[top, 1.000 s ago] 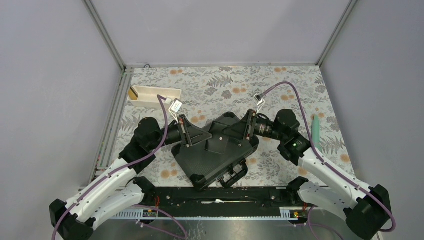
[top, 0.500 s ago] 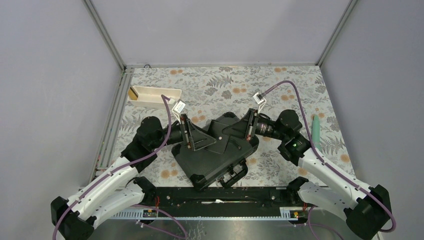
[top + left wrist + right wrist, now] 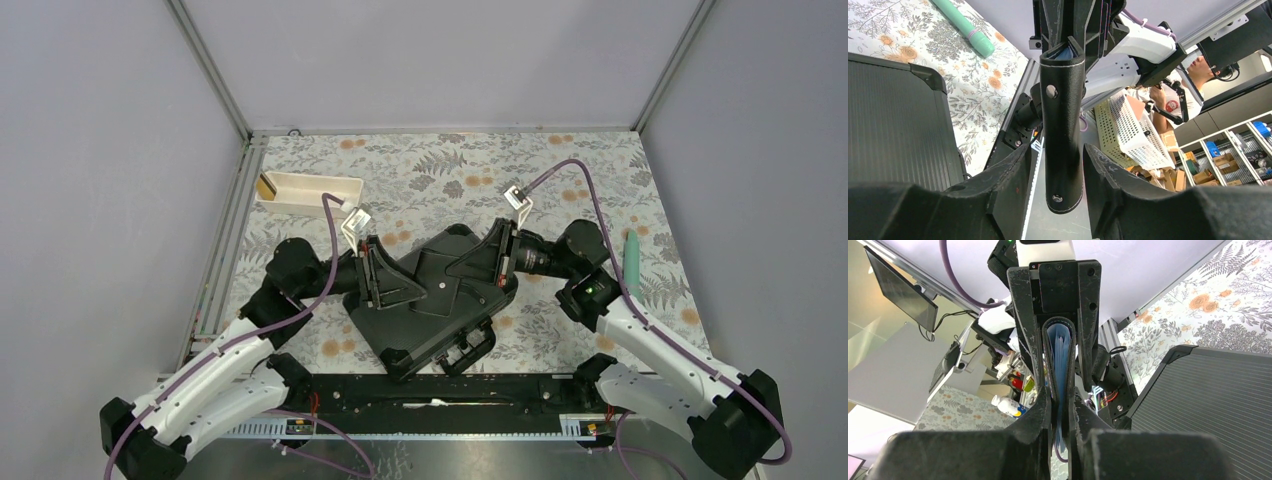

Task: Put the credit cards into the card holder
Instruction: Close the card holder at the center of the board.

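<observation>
Right tool (image 3: 1059,395) is clamping the card holder (image 3: 1063,100); left tool (image 3: 1057,150), jaws apart, is straddling it, and closing squarely should avoid twisting.

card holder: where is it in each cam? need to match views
Top external: card holder at centre, over the black hard case.
Left wrist: card holder mid-frame, upright black strip with snaps, between the left fingers; case at left.
Right wrist: card holder mid-frame, edge-on, blue lining showing, pinched in the right gripper; case at right.
Shared landmark: the black hard case.
</observation>
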{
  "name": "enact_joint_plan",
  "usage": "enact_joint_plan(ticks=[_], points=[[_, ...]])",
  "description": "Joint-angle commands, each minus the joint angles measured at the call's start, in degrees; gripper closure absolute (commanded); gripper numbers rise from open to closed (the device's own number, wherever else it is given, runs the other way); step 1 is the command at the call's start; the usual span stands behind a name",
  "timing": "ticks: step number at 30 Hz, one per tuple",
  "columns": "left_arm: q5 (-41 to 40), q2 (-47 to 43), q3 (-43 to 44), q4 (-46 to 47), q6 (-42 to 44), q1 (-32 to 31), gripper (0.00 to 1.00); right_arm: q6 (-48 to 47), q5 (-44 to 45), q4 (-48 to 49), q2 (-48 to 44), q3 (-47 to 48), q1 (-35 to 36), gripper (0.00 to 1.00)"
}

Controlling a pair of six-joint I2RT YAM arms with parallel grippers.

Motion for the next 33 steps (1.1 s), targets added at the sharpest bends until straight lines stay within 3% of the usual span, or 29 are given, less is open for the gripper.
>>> enact_joint_plan(ticks=[1, 5, 8, 17, 20, 22, 24, 26, 28, 30, 33], points=[[1.0, -0.3, -0.4, 2.5, 0.0, -0.1, 0.56, -0.1, -3.1, 2.6, 0.5, 1.9, -0.1, 1.00], [1.4, 1.2, -1.4, 6.3, -2.8, 0.0, 0.57, -0.2, -4.4, 2.2, 1.1, 2.1, -0.1, 1.00], [1.3, 1.9, -1.6, 7.3, -3.2, 0.0, 0.64, -0.2, -4.5, 2.2, 1.2, 2.2, 0.0, 1.00], [2.3, 3.9, -2.5, 10.4, -5.3, -0.1, 0.61, -0.8, -5.2, 1.8, 2.8, 2.2, 0.0, 1.00], [1.6, 4.3, -2.8, 10.2, -5.6, -0.1, 0.76, -1.4, -5.1, 0.8, 3.0, 2.3, -0.1, 1.00], [-0.5, 4.1, -3.2, 9.7, -6.0, -0.1, 0.94, -2.4, -4.2, -1.5, 2.8, 2.7, 0.0, 1.00], [-3.0, 2.9, -4.2, 10.6, -6.4, -0.1, 1.00, -4.5, -3.1, -5.5, 2.3, 3.3, -0.1, 0.85], [-6.9, 1.1, -4.7, 9.0, -5.3, -0.1, 1.00, -7.1, -0.9, -10.4, 0.9, 3.4, -0.1, 0.55], [-10.8, -0.5, -4.2, 4.5, -3.5, 0.0, 1.00, -10.2, 2.1, -16.3, -1.0, 3.2, 0.0, 0.36], [-13.4, -1.5, -4.1, 2.9, -3.3, -0.1, 1.00, -12.5, 5.1, -20.9, -3.0, 2.7, 0.0, 0.30], [-14.7, -2.5, -4.5, 3.3, -4.4, 0.0, 1.00, -13.1, 7.5, -23.1, -5.8, 1.0, -0.1, 0.29]])
